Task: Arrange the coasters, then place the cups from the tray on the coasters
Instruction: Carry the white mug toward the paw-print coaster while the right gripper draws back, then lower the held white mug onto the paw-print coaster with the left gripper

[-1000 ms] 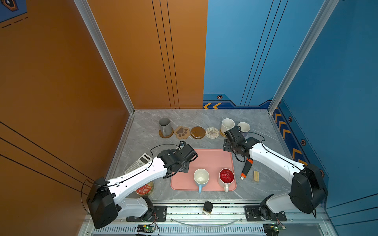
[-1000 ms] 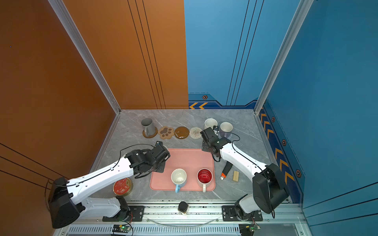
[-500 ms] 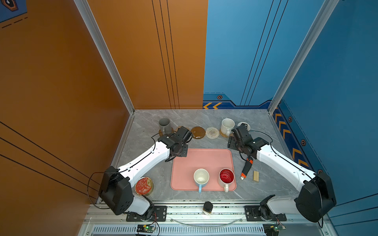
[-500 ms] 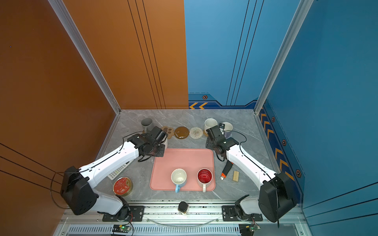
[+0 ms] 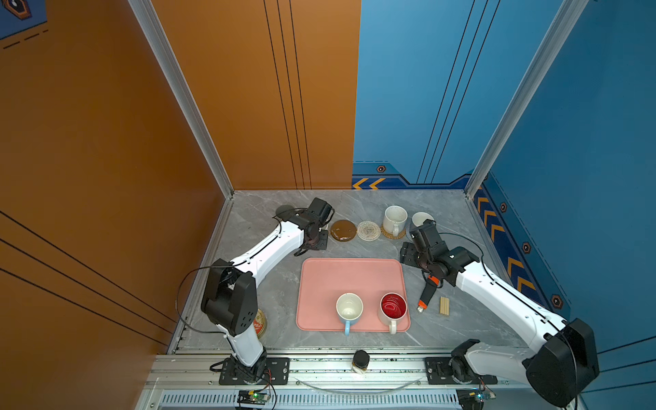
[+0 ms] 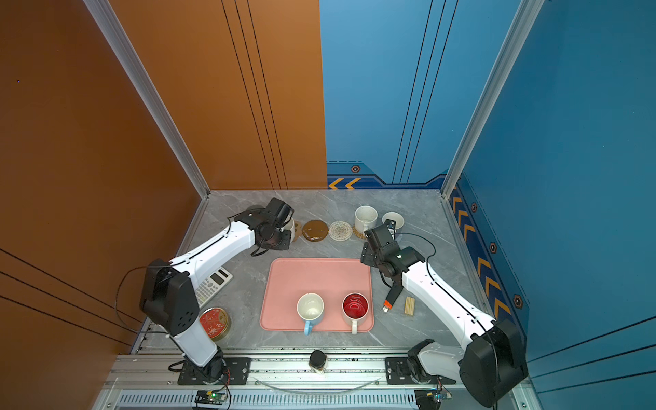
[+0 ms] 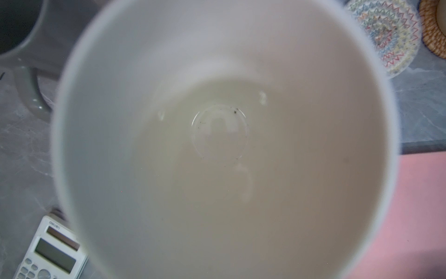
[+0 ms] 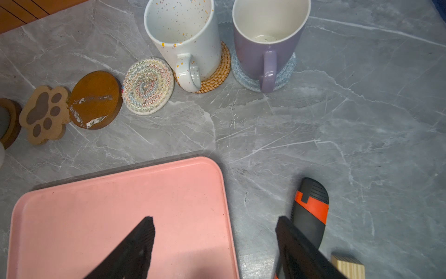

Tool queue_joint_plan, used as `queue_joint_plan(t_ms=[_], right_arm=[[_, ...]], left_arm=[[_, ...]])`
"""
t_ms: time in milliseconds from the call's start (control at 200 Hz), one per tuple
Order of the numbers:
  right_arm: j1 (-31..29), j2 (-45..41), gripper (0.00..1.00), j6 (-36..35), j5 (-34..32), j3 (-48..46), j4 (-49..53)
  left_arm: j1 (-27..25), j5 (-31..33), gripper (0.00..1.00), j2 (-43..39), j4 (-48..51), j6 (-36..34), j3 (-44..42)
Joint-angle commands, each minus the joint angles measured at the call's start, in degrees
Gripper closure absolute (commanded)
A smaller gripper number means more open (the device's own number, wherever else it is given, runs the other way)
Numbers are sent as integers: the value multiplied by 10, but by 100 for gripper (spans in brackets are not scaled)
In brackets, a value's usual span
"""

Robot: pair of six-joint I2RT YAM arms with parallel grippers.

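My left gripper (image 5: pixel 315 242) is shut on the white cup (image 7: pixel 217 135), whose inside fills the left wrist view; its fingers are hidden. It hangs over the paw coaster (image 8: pixel 44 113), next to the grey cup (image 7: pixel 14 29) on a brown disc (image 8: pixel 10 120). A bare brown disc (image 5: pixel 343 230) and the white woven coaster (image 5: pixel 369 230) follow. The speckled cup (image 5: pixel 394 220) stands on the rattan coaster (image 8: pixel 218 72), the lavender cup (image 8: pixel 268 46) on the grey-blue one (image 8: pixel 287 70). The light blue cup (image 5: pixel 349 307) and red-inside cup (image 5: pixel 393 306) stand on the tray (image 5: pixel 351 273). My right gripper (image 8: pixel 214 221) is open and empty over the tray's far right corner.
An orange and black box cutter (image 5: pixel 427 293) and a small wood block (image 5: pixel 444 306) lie right of the tray. A calculator (image 6: pixel 213 284) and a red-topped tin (image 6: pixel 214 321) sit at the left. A dark jar (image 5: pixel 361 358) stands on the front rail.
My left arm has carried the white cup from the tray's far left corner back to the coaster row. My right gripper has drifted slightly right, still open.
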State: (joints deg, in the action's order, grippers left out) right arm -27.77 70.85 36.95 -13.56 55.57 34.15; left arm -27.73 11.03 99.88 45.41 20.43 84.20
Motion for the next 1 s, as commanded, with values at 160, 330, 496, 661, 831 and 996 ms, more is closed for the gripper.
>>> queue_joint_plan(t_ms=[160,330,496,661,831,996], right_arm=[[2,-40,22,18,17,-28,30],[-2,-46,22,25,20,-36,31],[-1,-51,22,31,19,-39,31],[0,-54,21,33,17,-41,32],[1,-56,21,33,17,-41,35],[2,-59,21,33,16,-40,37]], left_arm=[[26,-10,100,71,-29,-23,82],[37,-7,100,112,-31,-23,116],[49,-9,100,140,-32,-23,139],[56,-14,100,161,-35,-23,155],[60,-19,100,179,-35,-24,168],[63,-20,100,187,-36,-23,175]])
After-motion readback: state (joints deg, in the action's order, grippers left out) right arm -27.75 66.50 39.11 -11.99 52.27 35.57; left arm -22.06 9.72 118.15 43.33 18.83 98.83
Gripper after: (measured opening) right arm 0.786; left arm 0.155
